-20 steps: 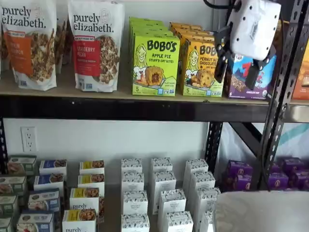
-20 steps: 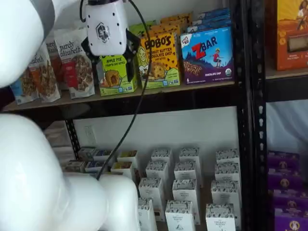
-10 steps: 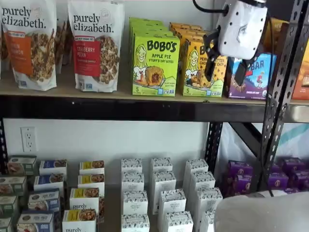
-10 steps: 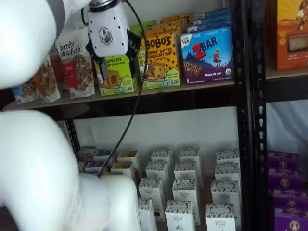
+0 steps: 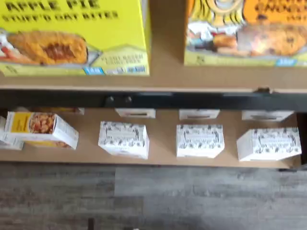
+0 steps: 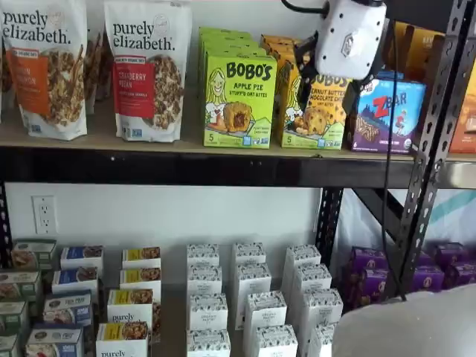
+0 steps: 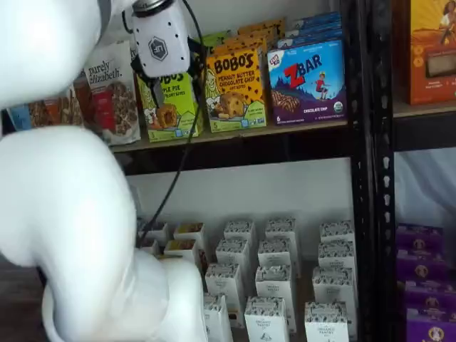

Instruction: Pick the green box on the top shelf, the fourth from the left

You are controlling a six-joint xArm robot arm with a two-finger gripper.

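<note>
A: What is sitting around the green box (image 6: 239,99) on the top shelf (image 6: 186,168)?

B: A yellow-orange Bobo's carton (image 6: 314,110) is standing just beside it on one side and a Purely Elizabeth cranberry bag (image 6: 146,68) on the other. A blue ZBar box (image 6: 387,113) is standing past the orange carton, and a second granola bag (image 6: 44,67) past the first. That is making two bags in a shelf view.

A: Is anything standing in the way?

B: The gripper (image 6: 329,74) is hanging in front of the orange carton in a shelf view, clear of the green box. In the other it (image 7: 169,75) is overlapping the green box's upper face. Its fingers are standing wide apart, holding nothing.

A: And the surroundings?

B: The board is tan wood with a black front rail on black perforated uprights (image 6: 433,141), against a white wall with an outlet (image 6: 44,214). Below, many white patterned cartons (image 6: 253,297) are standing in rows, with purple boxes (image 6: 370,269) beside them. The wrist view is showing grey plank flooring (image 5: 153,196).
</note>
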